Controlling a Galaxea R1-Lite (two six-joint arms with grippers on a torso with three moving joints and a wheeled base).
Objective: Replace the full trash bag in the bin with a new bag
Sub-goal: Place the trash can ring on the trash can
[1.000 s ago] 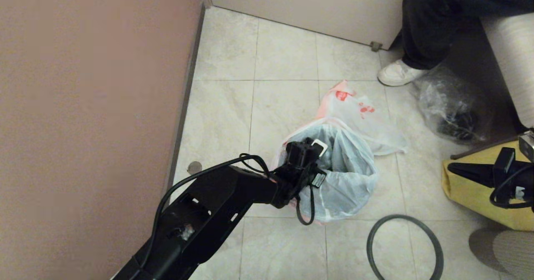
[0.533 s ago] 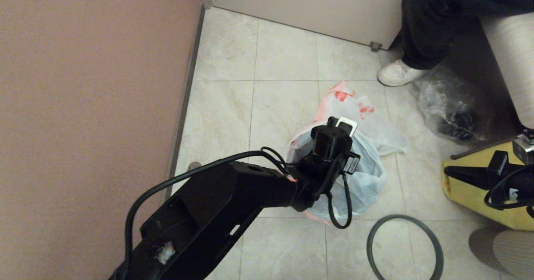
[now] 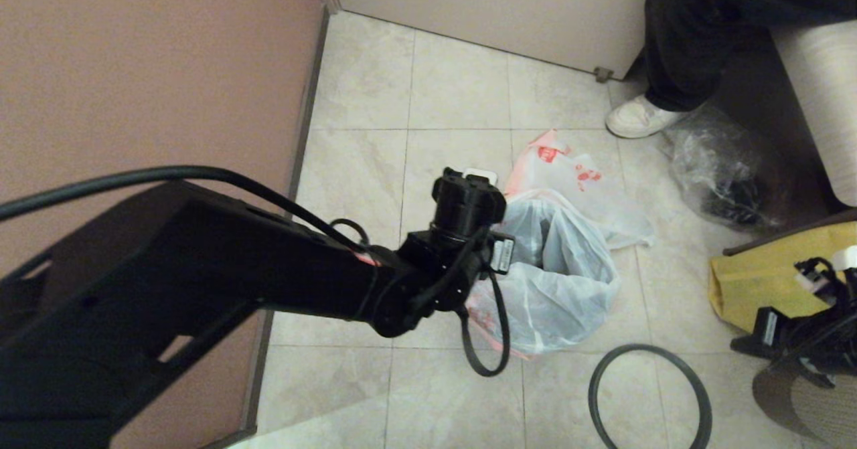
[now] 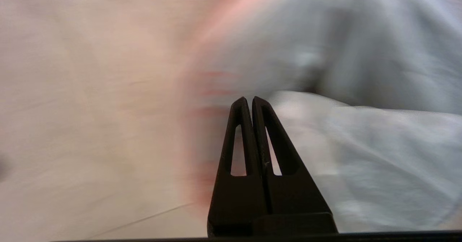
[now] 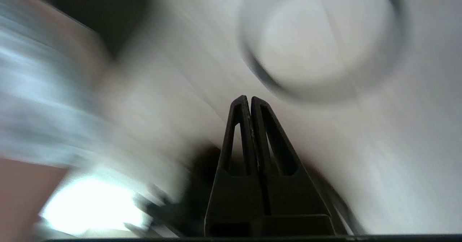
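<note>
The new bag [image 3: 566, 288], thin white with a pink border, is draped open over the bin, whose black wall is hidden beneath it. Behind it lies the loose part of the new bag [image 3: 576, 171], white with red marks. The bin's dark grey hoop [image 3: 643, 347] lies loose on the floor to the near right. My left wrist [image 3: 469, 201] hangs over the new bag's left rim. In the left wrist view the left gripper [image 4: 249, 99] is shut and empty at the pink edge of the new bag [image 4: 361, 137]. My right gripper [image 5: 248, 98] is shut, empty, low at the right near the hoop [image 5: 260, 72].
A pink wall [image 3: 134, 101] runs along the left. A seated person's leg and white shoe [image 3: 639, 116] are at the back right, beside a clear bag with dark contents [image 3: 723, 168]. A yellow bag [image 3: 763, 282] stands on the right.
My left arm has pulled up and leftward, from over the bag's opening to its left rim. The new bag's mouth has spread open again. My right arm has dropped lower.
</note>
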